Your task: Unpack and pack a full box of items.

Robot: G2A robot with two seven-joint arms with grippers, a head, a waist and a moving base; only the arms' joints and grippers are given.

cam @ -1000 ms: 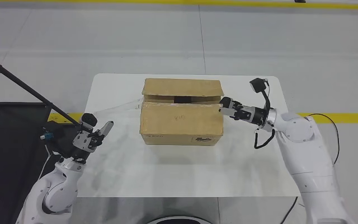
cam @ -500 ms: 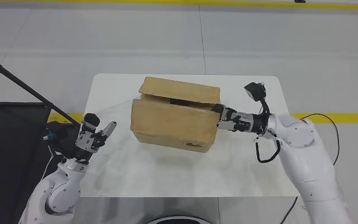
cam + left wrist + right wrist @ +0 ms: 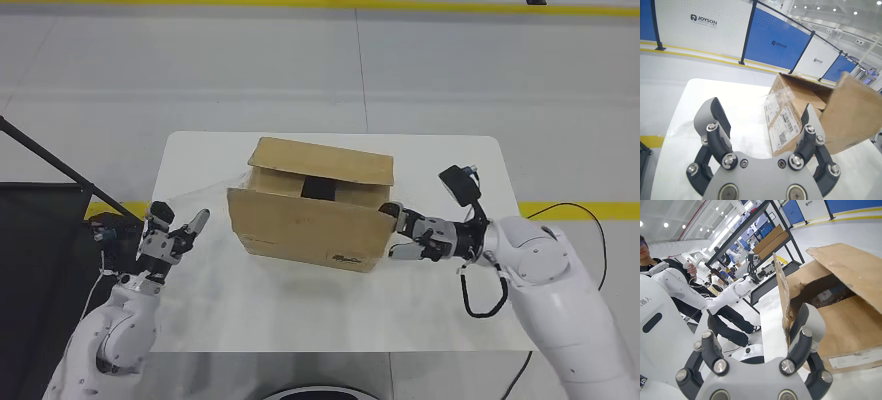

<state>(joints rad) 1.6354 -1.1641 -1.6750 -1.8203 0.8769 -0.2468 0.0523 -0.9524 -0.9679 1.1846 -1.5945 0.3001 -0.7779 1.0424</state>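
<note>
Two things have changed in the last second: the cardboard box [image 3: 305,235] has swung askew at the middle of the white surface [image 3: 440,310], and its top gap has widened, baring a dark item [image 3: 320,187] inside. The right claw [image 3: 758,317] has followed the near corner, jaws apart astride the raised flap [image 3: 782,291], clamping nothing. The left claw [image 3: 762,115] hangs spread wide beside the box's labelled end. Unpacking can likely start once the flaps fold back.

Grey floor [image 3: 200,60], yellow line [image 3: 300,5]; blue-white fence panels [image 3: 772,49], black posts [image 3: 748,32]; ceiling lights [image 3: 665,224].
</note>
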